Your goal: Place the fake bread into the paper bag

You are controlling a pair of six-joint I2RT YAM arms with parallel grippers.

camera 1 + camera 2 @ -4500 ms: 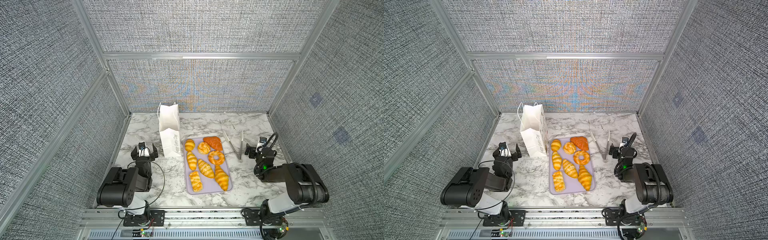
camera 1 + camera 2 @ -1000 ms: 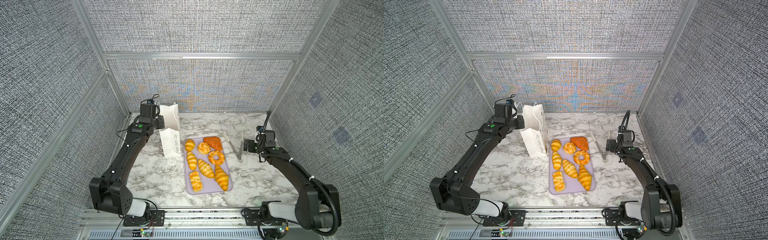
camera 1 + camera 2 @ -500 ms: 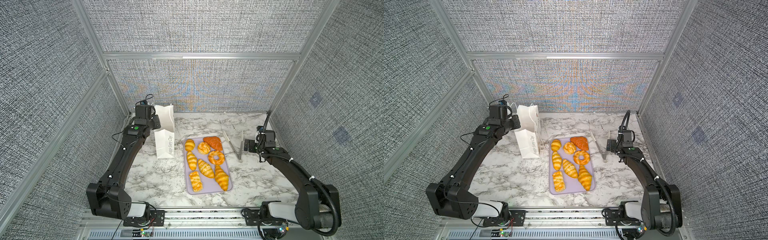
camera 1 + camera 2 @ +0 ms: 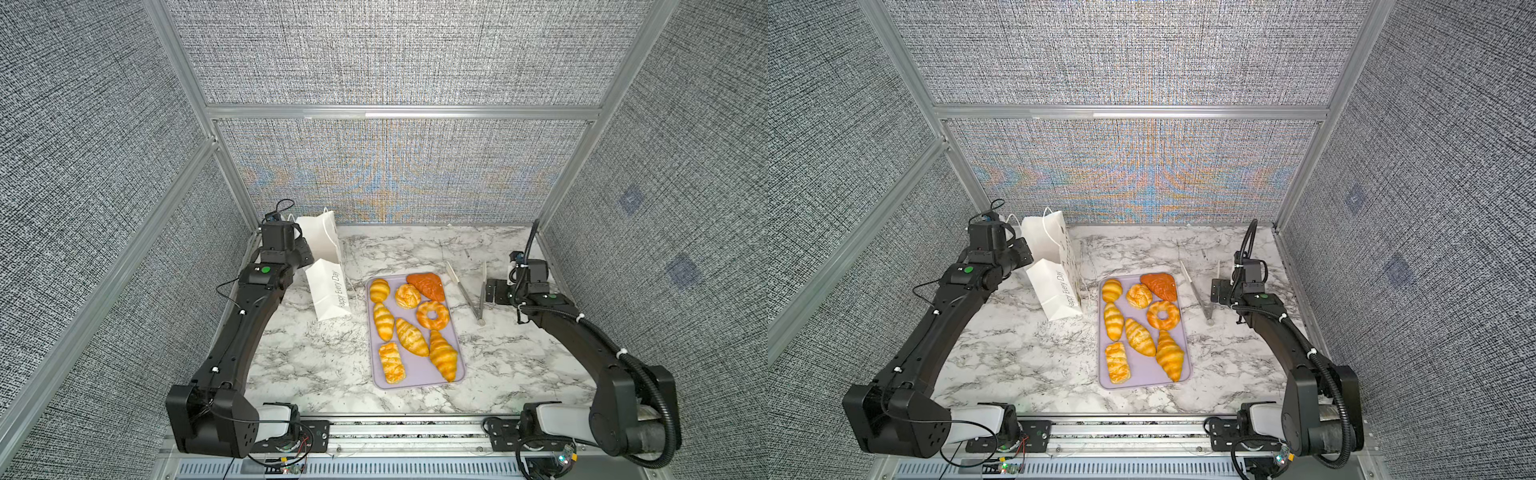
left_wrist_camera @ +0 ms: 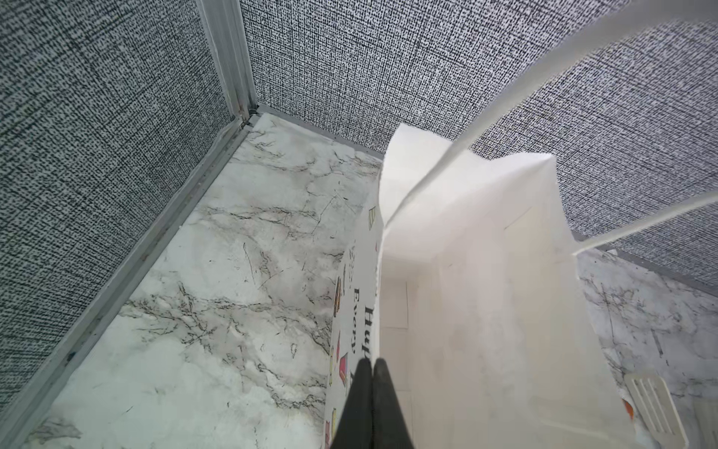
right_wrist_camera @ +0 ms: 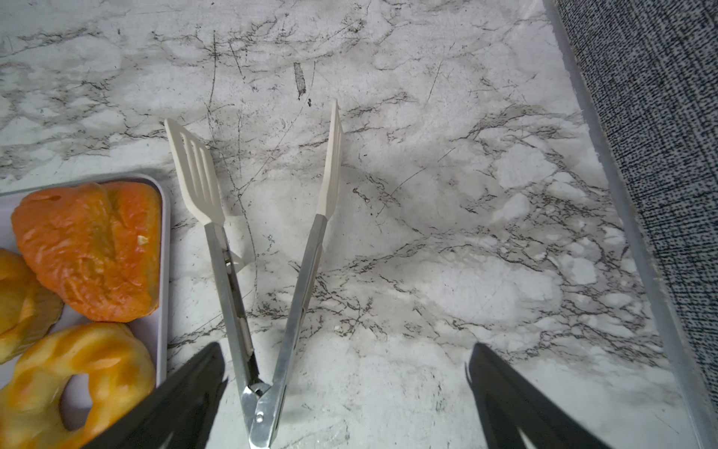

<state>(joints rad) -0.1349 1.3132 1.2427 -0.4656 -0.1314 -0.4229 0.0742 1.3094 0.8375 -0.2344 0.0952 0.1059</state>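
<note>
On the marble table (image 4: 316, 365) the lilac tray (image 4: 419, 376) lies just below the centre of both top views. All eight pieces of bread (image 4: 411, 336) lie on it, glossy and golden-orange, none in the bag. Nearest, at the tray's lower end, a flat striped slab (image 4: 391, 362) lies beside a pointed croissant (image 4: 443, 360). Above them are two more striped croissants, then the ring doughnut (image 4: 432, 315), the round bun (image 4: 407, 296) and a short croissant in the upper left corner. The darker reddish-orange wedge (image 4: 426, 286) fills the upper right corner. Right of the tray the tongs (image 4: 473, 293) lie flat in a V, their cream slotted tips pointing toward the back wall. The right gripper (image 6: 345, 353) hangs over their hinge end with its fingers spread wide, gripping nothing. Farther back, upper left of the tray, is the bag (image 4: 330, 291). It is tall, white and creased across its middle, with grey "Happy Every Day" lettering down its narrow side and thin white handles (image 5: 505, 97). Its upper half bends toward the back left corner. The left gripper (image 5: 372, 367) meets it there — fingers pressed together, clamped on the rim of the open mouth, whose white inside shows in the left wrist view.
</note>
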